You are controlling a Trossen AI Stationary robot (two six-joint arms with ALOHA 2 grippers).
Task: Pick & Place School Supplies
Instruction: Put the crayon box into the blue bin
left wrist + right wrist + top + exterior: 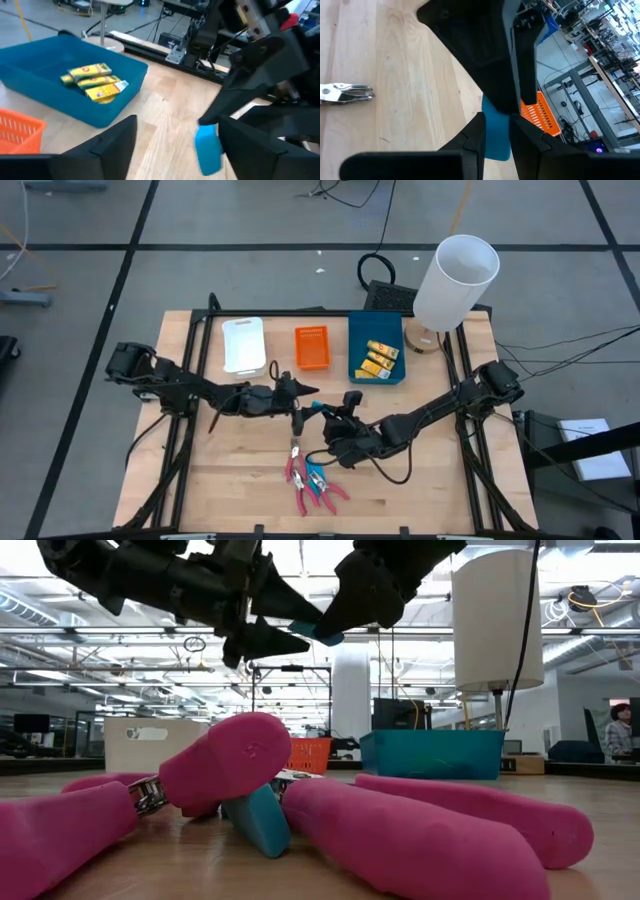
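Note:
My right gripper (327,414) is shut on a small light-blue piece (207,149) above the table's middle. My left gripper (303,400) meets it from the left, open, one finger on each side of the piece (318,636); I cannot tell whether it touches. Pink-handled scissor-like tools (308,480) lie flat on the near part of the table, with more light-blue pieces (319,478) among them. In the low view their handles (400,830) fill the foreground. Yellow packets (378,360) lie in the blue tray (356,340). My right gripper pinches the light-blue piece (495,131) between its two fingers (474,135), lying across it. The piece is lifted clear of the table. Its far end (492,102) runs in under the left gripper's dark finger.
A white tray (243,343), an orange tray (311,347) and the blue tray stand in a row along the far side. A tall white cylinder (455,280) on a round wooden base stands at the far right corner. Bare wood lies left and right of the tools.

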